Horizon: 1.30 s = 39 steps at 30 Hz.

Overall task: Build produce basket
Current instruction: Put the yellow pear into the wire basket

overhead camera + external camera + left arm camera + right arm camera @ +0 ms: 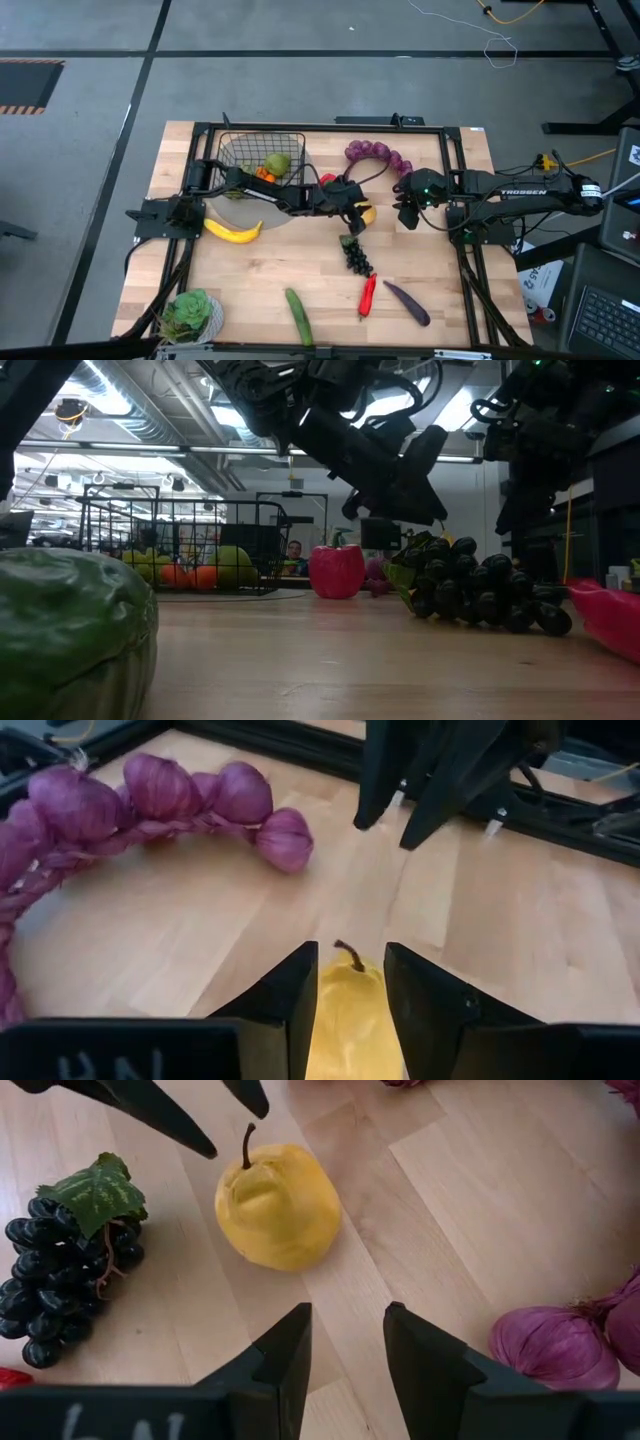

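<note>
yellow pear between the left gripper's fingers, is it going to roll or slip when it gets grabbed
The yellow pear stands about upright on bare wood, rounded with no flat base, so a nudge would probably roll it. Its skin looks smooth and slightly glossy, so it may slip between the open fingers of the left gripper. It looks like a light toy, with a thin stem.

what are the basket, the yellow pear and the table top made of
The basket: thin black wire, likely coated metal, going by its open grid. The yellow pear: probably moulded plastic or foam, with a smooth, slightly dented skin and soft sheen. The table top: pale wood planks with visible grain and seams.
</note>
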Available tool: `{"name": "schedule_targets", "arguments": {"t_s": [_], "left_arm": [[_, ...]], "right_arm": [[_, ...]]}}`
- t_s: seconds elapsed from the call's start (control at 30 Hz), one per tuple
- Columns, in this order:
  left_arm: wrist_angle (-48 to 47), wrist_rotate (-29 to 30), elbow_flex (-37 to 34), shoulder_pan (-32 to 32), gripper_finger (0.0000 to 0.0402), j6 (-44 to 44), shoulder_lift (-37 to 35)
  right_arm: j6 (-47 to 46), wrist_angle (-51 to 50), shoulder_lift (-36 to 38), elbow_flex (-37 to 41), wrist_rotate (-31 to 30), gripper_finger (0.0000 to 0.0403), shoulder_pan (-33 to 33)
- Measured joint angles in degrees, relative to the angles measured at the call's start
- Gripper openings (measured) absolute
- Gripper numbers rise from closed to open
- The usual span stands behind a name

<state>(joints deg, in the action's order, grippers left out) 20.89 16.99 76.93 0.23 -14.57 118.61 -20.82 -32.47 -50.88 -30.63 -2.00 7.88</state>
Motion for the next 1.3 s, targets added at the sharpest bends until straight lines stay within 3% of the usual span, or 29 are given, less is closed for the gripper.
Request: {"name": "schedule_targets", "arguments": {"t_s": [1.3], "left_arm": [[3.21,-2.1,-0.04,0.11,0.0112,-0.39,0.04]], "right_arm": [[-1.5,-0.02,-0.02,0.02,0.13,0.0129,0.02]]}}
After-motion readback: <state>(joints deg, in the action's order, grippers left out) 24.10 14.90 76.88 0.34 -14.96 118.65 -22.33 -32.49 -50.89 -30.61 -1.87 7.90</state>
